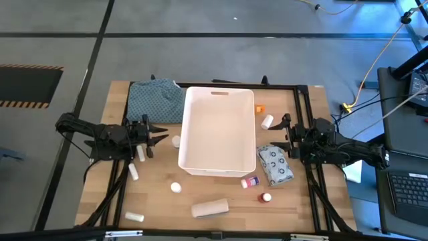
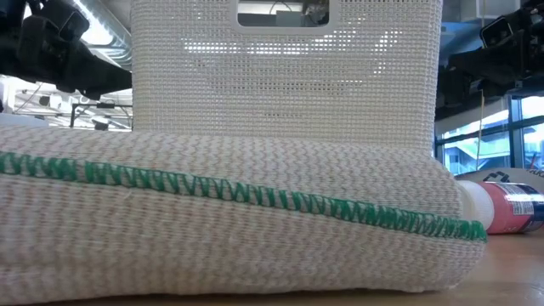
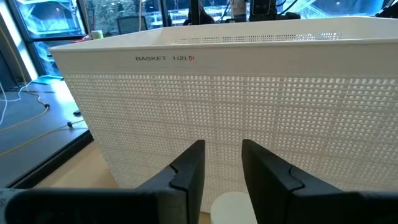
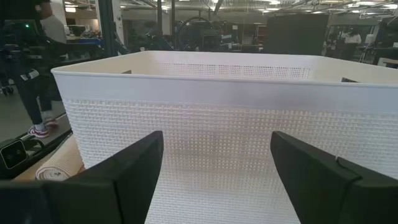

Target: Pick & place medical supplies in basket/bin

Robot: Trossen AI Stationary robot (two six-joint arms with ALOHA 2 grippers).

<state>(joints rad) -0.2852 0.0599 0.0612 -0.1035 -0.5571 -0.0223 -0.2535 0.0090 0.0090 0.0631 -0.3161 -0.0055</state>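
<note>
A small white roll (image 1: 176, 140) lies on the wooden worktop (image 1: 221, 217), just beside the left long wall of the white basket (image 1: 189, 137). It sits directly ahead of the left end effector (image 1: 160, 138), to that effector's right, with the basket wall just beyond it. The left fingers (image 3: 189, 171) stand partly open, holding nothing, the roll between and beyond them. The right end effector (image 1: 284, 136) waits across the basket, open wider and empty, so the left arm is nearer.

A teal-grey patterned cloth (image 1: 156, 100) lies crumpled at the wooden table's (image 1: 221, 201) far left corner.
</note>
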